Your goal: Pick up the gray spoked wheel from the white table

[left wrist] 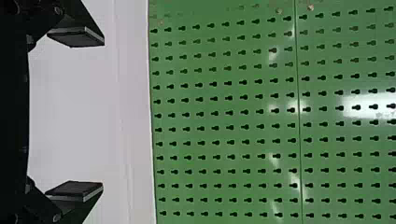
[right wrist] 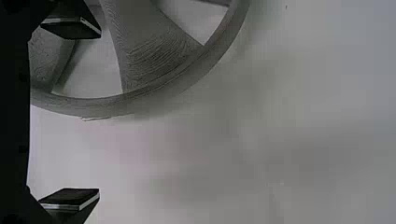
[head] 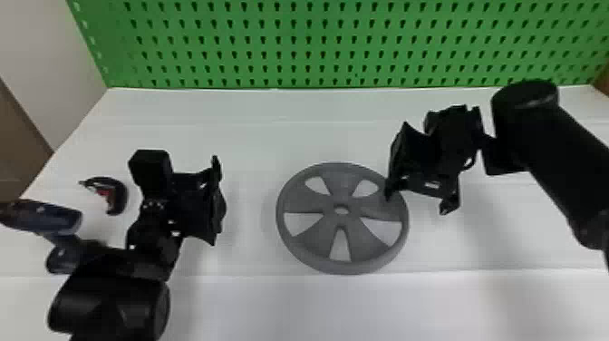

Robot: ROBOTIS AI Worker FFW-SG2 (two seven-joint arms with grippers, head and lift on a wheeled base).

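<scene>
Aligning the right pincer (head: 418,202) with the gray spoked wheel (head: 317,238) was judged the step in hand. The wheel lay flat on the white worktop (head: 253,136), just below centre in the head view, ungrasped. The right pincer stood spread at its right edge, one finger above the spokes, the other outside the rim; contact could not be determined. The left pincer (left wrist: 103,113) was also spread. The next move called for lowering, then closing across the rim.
</scene>
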